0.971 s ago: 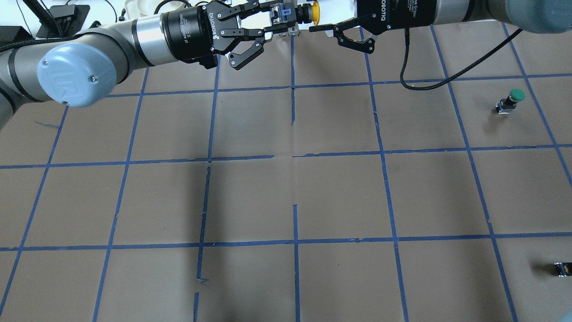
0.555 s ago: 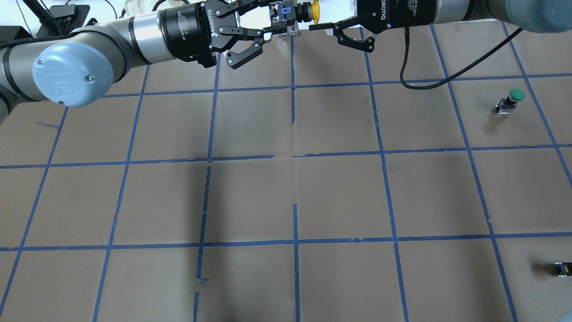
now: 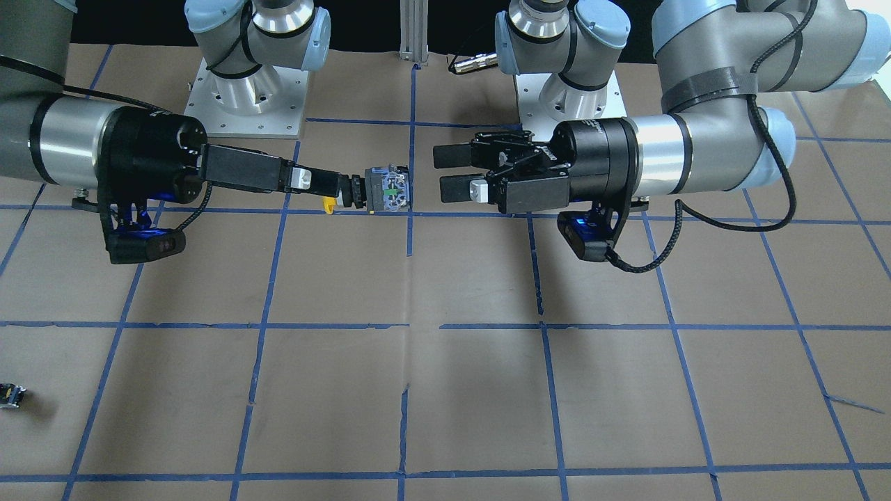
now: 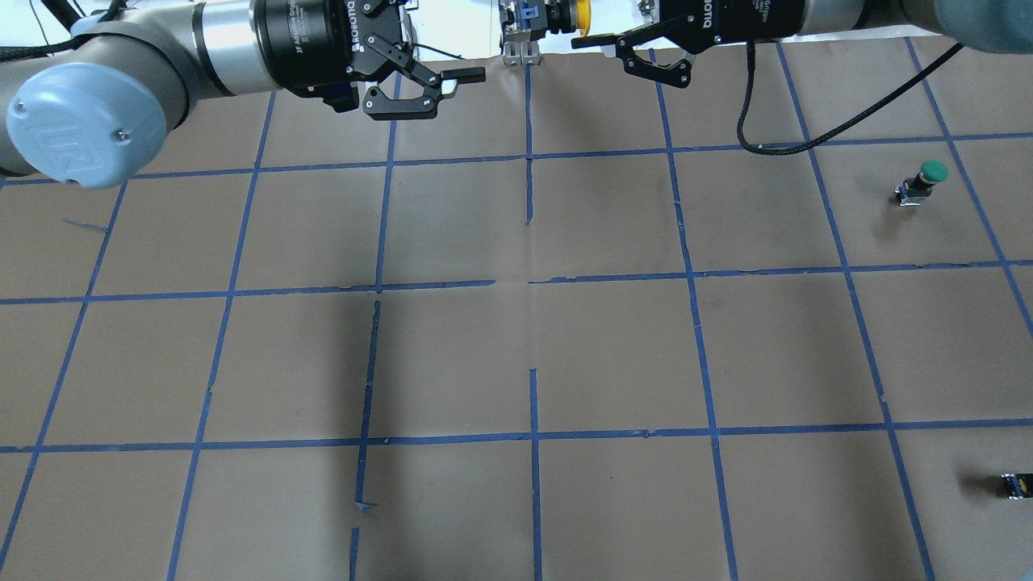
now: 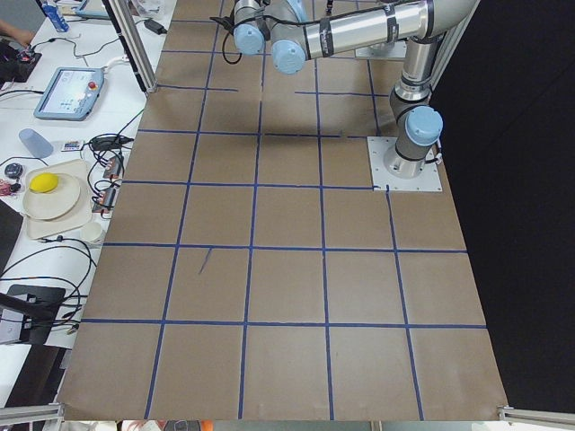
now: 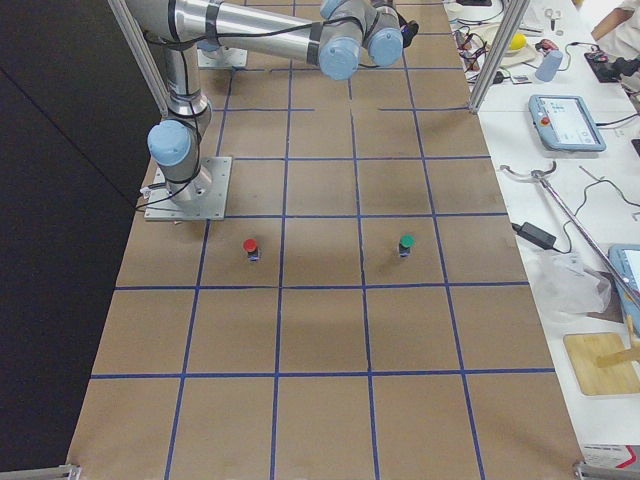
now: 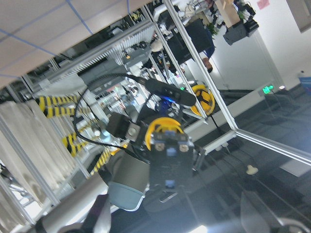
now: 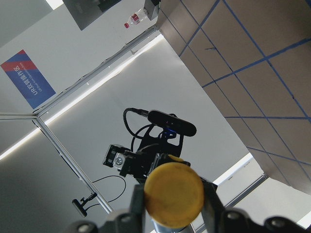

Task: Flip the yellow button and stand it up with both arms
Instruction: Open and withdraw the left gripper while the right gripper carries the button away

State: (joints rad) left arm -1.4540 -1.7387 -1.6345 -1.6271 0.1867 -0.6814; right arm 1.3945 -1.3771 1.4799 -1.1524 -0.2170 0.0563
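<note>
My left end effector (image 3: pixel 447 172) has let go of the yellow button (image 3: pixel 387 189) and pulled back toward my own side. A second ago it gripped the block body; now there is a clear gap between them. The button stayed in place.

Brown counter (image 4: pixel 613 347) with a blue tape (image 4: pixel 536 436) grid.

Left arm (image 3: pixel 703 142) and right arm (image 3: pixel 66 139) both reach in level, wrists facing each other over the centre tape line.

Left end effector: released, fingers spread, pointing at the button's block end, not touching.

Right end effector (image 3: pixel 337 185): clenched on the button's yellow cap.

The button is held off the counter, lying sideways. Its yellow cap points to my right arm and its grey block body to my left. The right wrist view shows the cap face-on, the left wrist view the block's underside.

Green button (image 4: pixel 925 181) stands upright on the counter, far to my right. Red button (image 6: pixel 251 246) stands upright too, nearer my base. The red button's black base shows at the top view's right edge.
</note>
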